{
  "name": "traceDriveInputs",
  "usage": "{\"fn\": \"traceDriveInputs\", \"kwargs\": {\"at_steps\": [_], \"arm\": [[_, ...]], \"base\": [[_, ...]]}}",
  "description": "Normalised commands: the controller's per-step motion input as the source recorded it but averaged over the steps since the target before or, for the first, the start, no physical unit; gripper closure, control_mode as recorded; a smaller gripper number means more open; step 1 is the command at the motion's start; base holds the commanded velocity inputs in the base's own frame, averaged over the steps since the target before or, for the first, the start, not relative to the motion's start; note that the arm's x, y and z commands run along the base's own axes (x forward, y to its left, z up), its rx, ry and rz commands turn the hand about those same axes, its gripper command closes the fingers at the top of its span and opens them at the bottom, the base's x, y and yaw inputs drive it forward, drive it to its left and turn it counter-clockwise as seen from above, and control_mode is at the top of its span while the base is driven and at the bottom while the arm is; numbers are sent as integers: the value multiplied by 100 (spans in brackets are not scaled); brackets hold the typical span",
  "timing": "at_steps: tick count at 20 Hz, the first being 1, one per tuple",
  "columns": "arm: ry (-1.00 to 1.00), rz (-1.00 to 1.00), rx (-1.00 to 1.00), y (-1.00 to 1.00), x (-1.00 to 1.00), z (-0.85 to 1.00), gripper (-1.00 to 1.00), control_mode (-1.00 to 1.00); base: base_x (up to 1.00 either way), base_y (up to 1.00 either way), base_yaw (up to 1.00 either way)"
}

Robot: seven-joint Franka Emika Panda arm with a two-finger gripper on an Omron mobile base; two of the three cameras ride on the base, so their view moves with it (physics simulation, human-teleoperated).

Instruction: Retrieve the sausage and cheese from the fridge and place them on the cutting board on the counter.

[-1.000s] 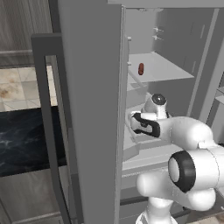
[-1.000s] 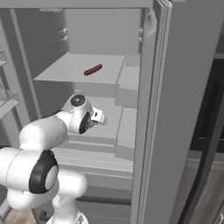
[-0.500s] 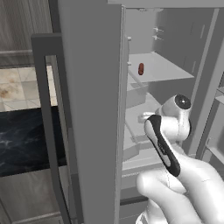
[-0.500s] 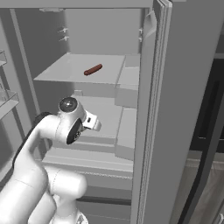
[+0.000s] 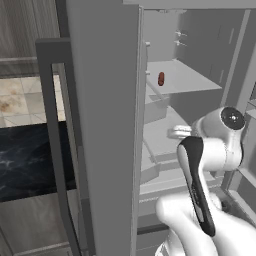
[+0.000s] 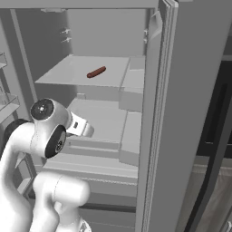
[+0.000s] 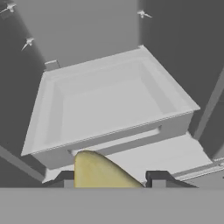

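My gripper (image 7: 111, 179) is shut on the cheese (image 7: 98, 173), a yellow chunk that sticks out between the two dark fingertips. The hand (image 5: 176, 133) reaches into the open fridge (image 5: 105, 125) at the level of the lower shelf, seen from the other side as a white hand (image 6: 81, 128). The dark red-brown sausage (image 5: 161, 78) lies alone on the upper shelf, also visible as the sausage (image 6: 96, 72) above and behind the hand. A strip of the black marble counter (image 5: 30, 160) shows left of the fridge door. The cutting board is out of view.
A white open bin (image 7: 109, 105) sits just ahead of the gripper on the lower shelf. The right fridge door (image 6: 181, 113) stands open close to the arm. Door shelves (image 6: 7, 104) project on the left side.
The arm's elbow and upper links have swung down and toward the cameras. The hand stays low inside the fridge with the cheese in it. The sausage has not moved.
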Motion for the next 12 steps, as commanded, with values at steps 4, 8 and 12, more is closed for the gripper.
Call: {"fn": "traceDriveInputs", "kwargs": {"at_steps": [4,8,12], "arm": [[12,0,0,0,-69,100,100,-100],[9,0,0,0,-75,96,100,-100],[8,3,0,0,-67,76,100,-100]], "base": [[0,0,0],[0,0,0],[0,0,0]]}}
